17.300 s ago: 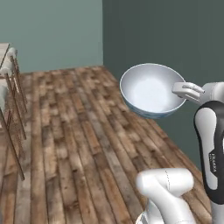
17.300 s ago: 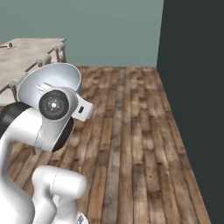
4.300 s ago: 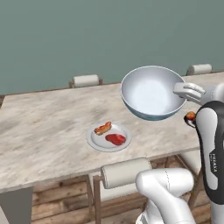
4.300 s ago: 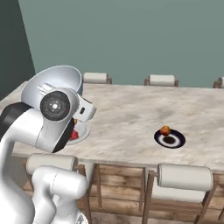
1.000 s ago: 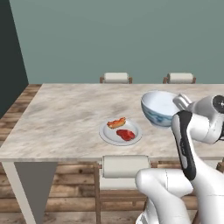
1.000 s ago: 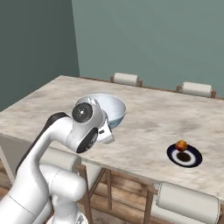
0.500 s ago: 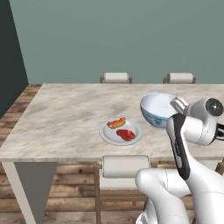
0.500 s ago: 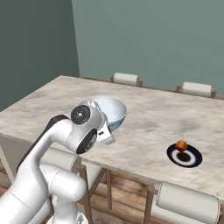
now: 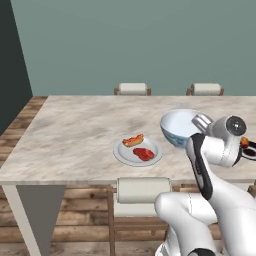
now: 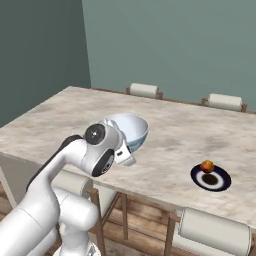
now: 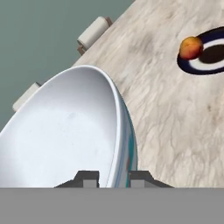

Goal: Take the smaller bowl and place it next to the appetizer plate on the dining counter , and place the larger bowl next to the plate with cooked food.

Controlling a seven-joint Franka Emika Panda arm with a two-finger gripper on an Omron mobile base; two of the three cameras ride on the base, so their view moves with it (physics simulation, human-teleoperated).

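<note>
The larger bowl (image 9: 179, 127), white inside and light blue outside, hangs tilted just above the dining counter (image 9: 75, 135). My gripper (image 11: 113, 177) is shut on its near rim, one fingertip (image 11: 87, 176) inside and one outside. The bowl (image 10: 128, 128) is right of the plate with cooked food (image 9: 137, 150), a pale plate with a hot dog and red meat. The appetizer plate (image 10: 210, 178), dark with an orange morsel (image 11: 191, 47), lies further right on the counter. In the hand view the bowl (image 11: 65, 140) covers the left half. The smaller bowl is out of view.
Cushioned stools stand along the far side (image 9: 132, 88) (image 9: 206, 89) and the near side (image 9: 144, 190) (image 10: 214, 229) of the counter. Bare counter surface (image 10: 170, 140) lies between the bowl and the appetizer plate.
The wrist has turned a little and the held bowl has shifted slightly over the counter beside the plate with cooked food. The grip on its rim is unchanged.
</note>
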